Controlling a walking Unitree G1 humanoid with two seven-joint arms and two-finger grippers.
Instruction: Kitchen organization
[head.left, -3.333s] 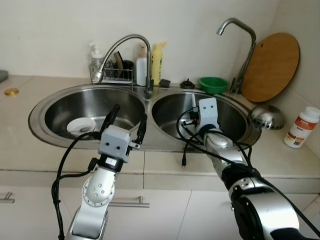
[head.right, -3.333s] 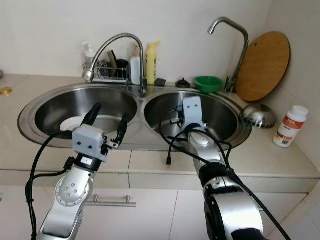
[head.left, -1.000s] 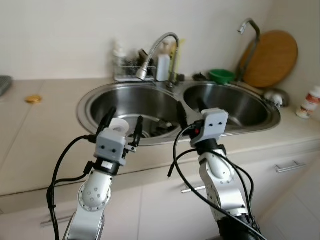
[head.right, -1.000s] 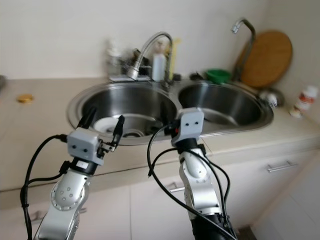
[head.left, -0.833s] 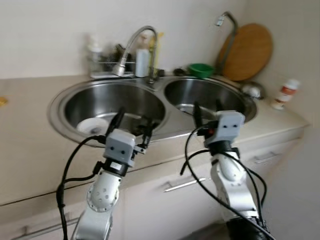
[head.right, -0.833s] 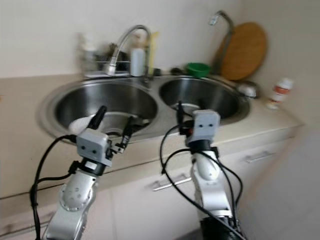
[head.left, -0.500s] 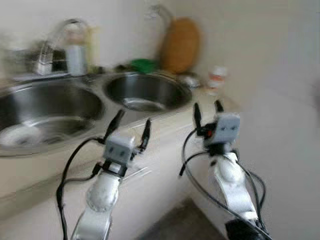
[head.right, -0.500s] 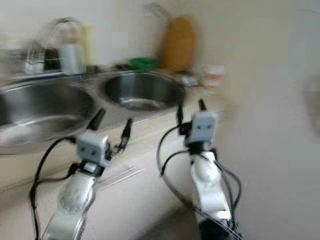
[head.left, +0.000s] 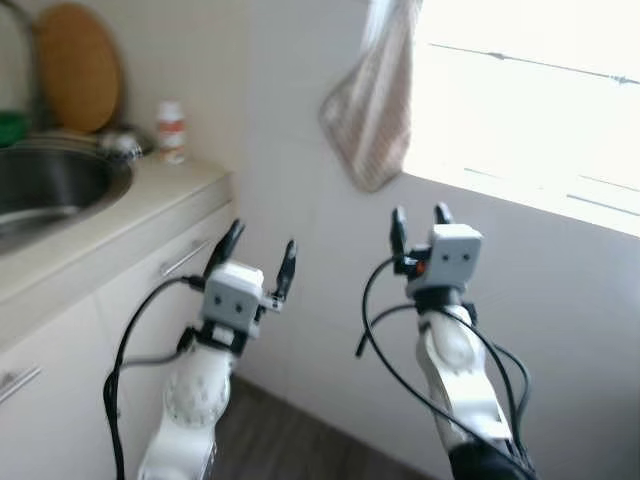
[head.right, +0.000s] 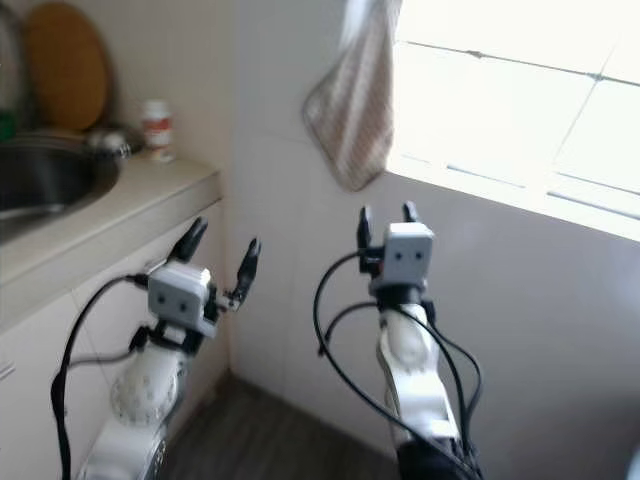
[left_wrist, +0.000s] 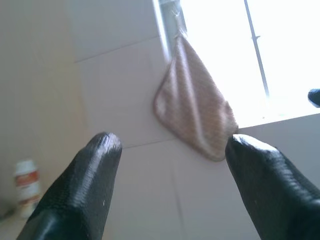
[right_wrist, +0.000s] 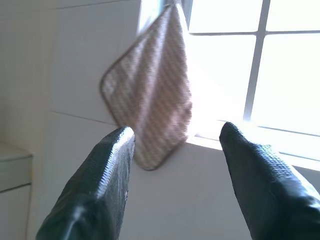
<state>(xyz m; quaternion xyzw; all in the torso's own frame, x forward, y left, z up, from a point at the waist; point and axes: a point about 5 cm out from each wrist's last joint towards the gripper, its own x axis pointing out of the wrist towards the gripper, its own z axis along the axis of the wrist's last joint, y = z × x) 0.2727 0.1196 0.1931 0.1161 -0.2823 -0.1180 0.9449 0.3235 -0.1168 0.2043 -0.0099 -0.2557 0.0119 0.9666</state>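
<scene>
Left gripper: raised in the lower left of the head view, fingers spread apart with nothing between them, held in the air in front of the cabinet front and the tiled wall.
Right gripper: raised at the centre of the head view, fingers apart and holding nothing, pointing up at the wall just under the window ledge.
Cloth: a beige checked cloth hanging by one corner at the left edge of the window, upper middle of the frame, above and between the two grippers and well apart from both.
Window: bright, fills the upper right of the frame, with thin bars across the panes.
Counter: pale, runs along the left side and ends at the wall corner.
Sink: steel bowl set in the counter at the far left edge.
Bottle: small white one with an orange label, standing on the counter by the corner.
Cutting board: round wooden one, leaning upright against the wall in the upper left.
Floor: dark, at the bottom between the arms.
</scene>
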